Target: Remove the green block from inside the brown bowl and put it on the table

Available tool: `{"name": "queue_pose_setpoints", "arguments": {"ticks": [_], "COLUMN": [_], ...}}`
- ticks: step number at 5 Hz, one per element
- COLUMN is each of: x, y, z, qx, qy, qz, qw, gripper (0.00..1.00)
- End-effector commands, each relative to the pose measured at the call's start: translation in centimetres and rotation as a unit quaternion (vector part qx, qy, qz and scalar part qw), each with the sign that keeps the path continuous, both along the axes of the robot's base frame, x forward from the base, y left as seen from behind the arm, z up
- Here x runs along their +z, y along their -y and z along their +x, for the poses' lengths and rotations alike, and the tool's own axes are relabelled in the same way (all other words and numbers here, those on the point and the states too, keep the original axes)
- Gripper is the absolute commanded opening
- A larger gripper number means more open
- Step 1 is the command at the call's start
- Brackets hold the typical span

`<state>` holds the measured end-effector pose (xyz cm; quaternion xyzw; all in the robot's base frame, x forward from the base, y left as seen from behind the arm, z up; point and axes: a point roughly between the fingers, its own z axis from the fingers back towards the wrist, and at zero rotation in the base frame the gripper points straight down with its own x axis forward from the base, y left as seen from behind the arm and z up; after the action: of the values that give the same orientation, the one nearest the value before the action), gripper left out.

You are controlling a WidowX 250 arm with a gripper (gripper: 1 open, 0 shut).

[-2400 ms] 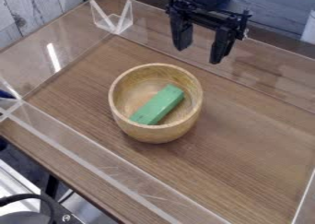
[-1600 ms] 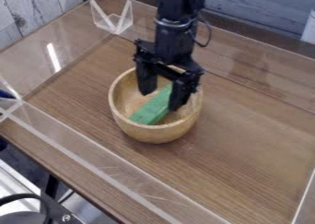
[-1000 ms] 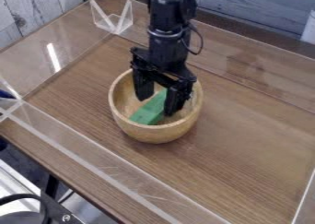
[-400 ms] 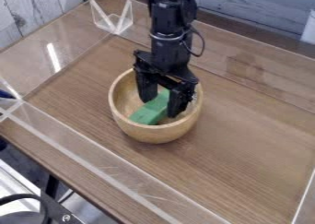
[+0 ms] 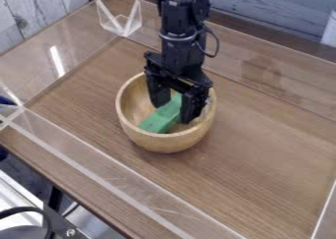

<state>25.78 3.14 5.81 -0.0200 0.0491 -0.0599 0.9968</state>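
Jaws (image 5: 176, 94) spread wide, down at the bowl (image 5: 165, 113)!

Green block (image 5: 163, 115) lies inside the bowl, the open jaws right over it; tabletop (image 5: 250, 174) surrounds the bowl.

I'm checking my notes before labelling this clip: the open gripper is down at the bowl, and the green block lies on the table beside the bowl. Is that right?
Not quite: the camera view shows the green block inside the brown bowl. The open gripper is indeed down at the bowl.
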Motion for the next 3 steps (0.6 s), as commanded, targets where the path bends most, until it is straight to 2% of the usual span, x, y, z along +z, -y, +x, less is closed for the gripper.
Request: {"name": "queue_pose_setpoints", "arguments": {"ticks": [1,3], "x": [1.73,1.65], "y": [-0.41,-0.36], "z": [0.62,0.66], "qx": [0.002,-0.002], "qy": [0.033,0.035], "qz": [0.002,-0.002], "qw": [0.9994,0.9994], "gripper": [1.0,1.0]}}
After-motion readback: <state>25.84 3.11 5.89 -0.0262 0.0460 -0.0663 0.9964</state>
